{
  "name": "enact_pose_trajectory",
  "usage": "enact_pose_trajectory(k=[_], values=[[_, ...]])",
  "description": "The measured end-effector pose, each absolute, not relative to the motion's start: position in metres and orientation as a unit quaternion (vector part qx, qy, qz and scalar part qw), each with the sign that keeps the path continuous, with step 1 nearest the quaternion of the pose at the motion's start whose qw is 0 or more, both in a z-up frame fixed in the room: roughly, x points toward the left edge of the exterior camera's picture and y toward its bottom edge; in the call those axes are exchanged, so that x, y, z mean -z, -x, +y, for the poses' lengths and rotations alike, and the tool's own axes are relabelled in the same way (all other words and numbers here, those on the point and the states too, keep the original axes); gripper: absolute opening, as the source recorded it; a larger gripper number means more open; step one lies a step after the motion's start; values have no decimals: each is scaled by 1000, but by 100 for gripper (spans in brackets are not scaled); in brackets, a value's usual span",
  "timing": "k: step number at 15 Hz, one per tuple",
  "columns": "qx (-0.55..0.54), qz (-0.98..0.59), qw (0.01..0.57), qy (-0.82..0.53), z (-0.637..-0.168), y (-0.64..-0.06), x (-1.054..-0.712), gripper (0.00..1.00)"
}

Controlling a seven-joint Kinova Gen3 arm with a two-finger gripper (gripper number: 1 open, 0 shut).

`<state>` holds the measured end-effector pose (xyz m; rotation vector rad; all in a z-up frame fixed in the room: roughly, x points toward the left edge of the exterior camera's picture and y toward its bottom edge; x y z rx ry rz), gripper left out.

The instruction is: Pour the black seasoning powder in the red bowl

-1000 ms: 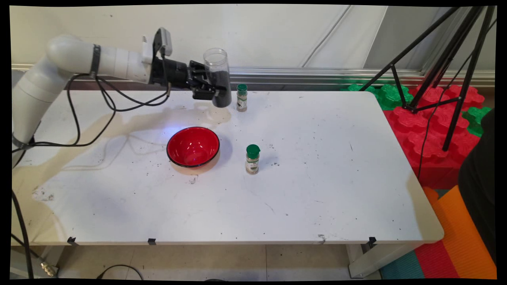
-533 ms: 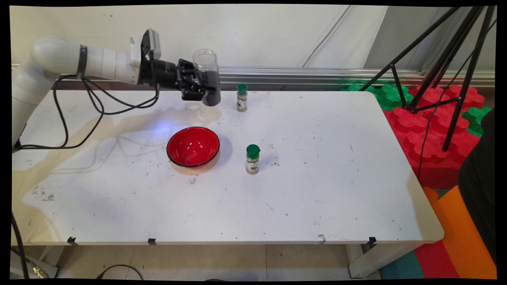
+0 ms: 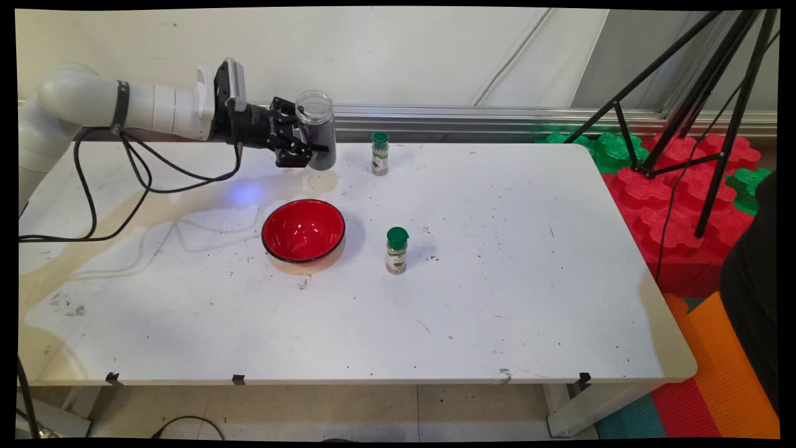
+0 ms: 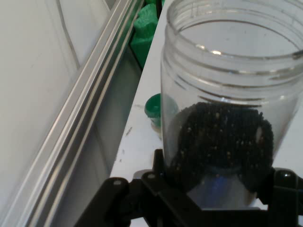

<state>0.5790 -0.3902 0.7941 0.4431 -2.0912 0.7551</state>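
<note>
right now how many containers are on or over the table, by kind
spice jars with green lids: 2
red bowl: 1
clear jar of dark grains, held in the gripper: 1
total: 4

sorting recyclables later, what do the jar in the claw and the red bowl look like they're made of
The jar looks like clear plastic, possibly glass: see-through wall, threaded lidless neck, dark granules showing inside. The claw is shut on it. The red bowl looks like glossy plastic or melamine: bright highlights inside, thin dark rim. Neither material is certain by look alone.
</note>
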Motion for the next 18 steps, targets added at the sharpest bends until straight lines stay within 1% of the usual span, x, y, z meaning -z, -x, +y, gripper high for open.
enact_pose_trajectory(k=[18], values=[[-400,-861,314,-12,-363,-591,-773,0]])
